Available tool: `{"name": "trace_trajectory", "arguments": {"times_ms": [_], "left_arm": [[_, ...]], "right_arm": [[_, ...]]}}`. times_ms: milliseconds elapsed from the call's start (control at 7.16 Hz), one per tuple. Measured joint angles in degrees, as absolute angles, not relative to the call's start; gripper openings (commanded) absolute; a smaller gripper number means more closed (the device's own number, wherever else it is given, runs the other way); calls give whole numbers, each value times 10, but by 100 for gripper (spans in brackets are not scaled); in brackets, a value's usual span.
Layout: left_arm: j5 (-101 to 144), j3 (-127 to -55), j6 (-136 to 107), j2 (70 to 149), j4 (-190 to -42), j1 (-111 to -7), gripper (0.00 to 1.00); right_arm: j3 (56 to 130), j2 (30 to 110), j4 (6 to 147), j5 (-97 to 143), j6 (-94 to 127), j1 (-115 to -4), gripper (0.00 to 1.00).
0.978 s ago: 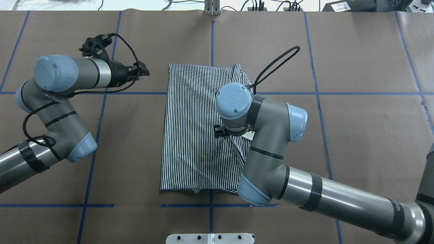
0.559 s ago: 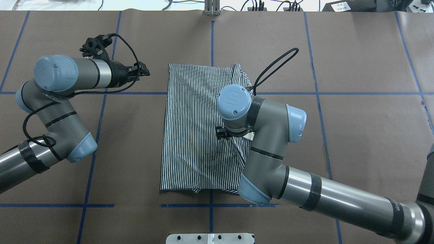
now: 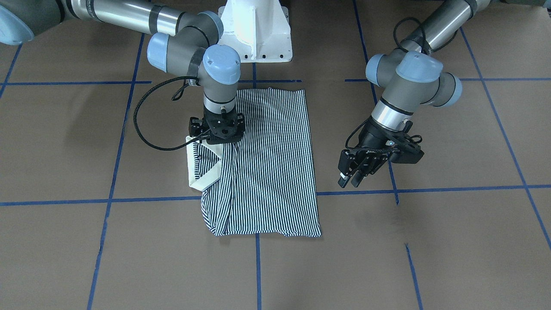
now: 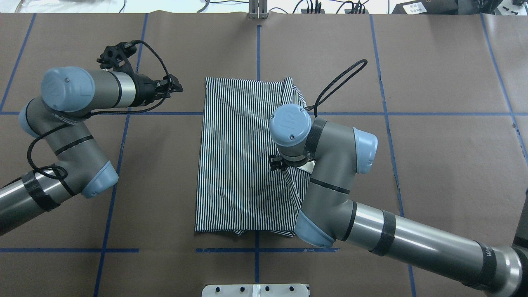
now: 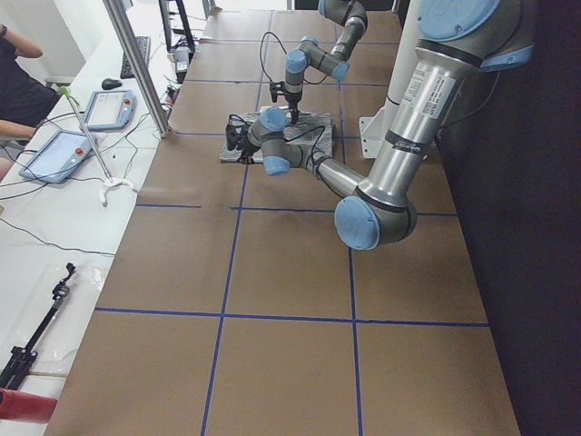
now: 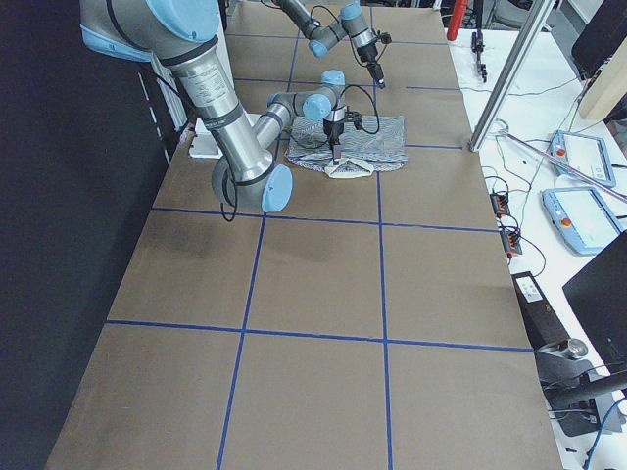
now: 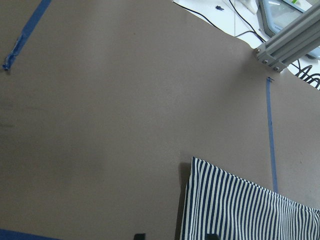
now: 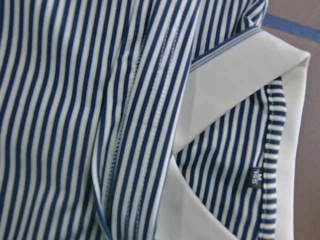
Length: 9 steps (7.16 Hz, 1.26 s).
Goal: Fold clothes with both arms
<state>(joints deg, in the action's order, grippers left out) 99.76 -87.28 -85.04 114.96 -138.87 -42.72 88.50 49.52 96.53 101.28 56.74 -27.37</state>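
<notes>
small dark tag [image 8: 255, 178] inside polo shirt [image 8: 60, 110], lettering unreadable

We take this for a robotics lab. A long table covered in brown paper [image 4: 433, 165] is marked into large squares with strips of blue tape [image 4: 258, 49]. Over it reach a grey metal jointed left arm [image 4: 70, 148] and right arm [image 4: 412, 243] with light-blue joint caps, and between them stands a white pedestal base [image 3: 254, 30]. Along the table's far side we see a white bench [image 5: 54, 236] with tablet-like control pendants in grey-blue frames [image 6: 586, 157], a black keyboard [image 5: 141, 54], loose black cables [image 6: 505, 196] and a silver aluminium profile post [image 6: 509, 73]. A person in a dark top [image 5: 18, 82] sits at that bench.
</notes>
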Motion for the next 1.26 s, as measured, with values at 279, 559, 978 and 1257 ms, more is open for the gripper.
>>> {"name": "trace_trajectory", "arguments": {"times_ms": [279, 559, 978, 1257], "left_arm": [[998, -880, -852, 1148, -1388, -428, 51], [998, -892, -855, 1144, -1378, -427, 51], [998, -897, -855, 1143, -1373, -427, 51], [998, -898, -855, 1143, -1373, -427, 51]], "right_arm": [[904, 527, 965, 1015, 542, -287, 100], [963, 588, 966, 1016, 520, -293, 100], [949, 547, 966, 1014, 528, -297, 100], [867, 473, 936, 1014, 564, -299, 100]]}}
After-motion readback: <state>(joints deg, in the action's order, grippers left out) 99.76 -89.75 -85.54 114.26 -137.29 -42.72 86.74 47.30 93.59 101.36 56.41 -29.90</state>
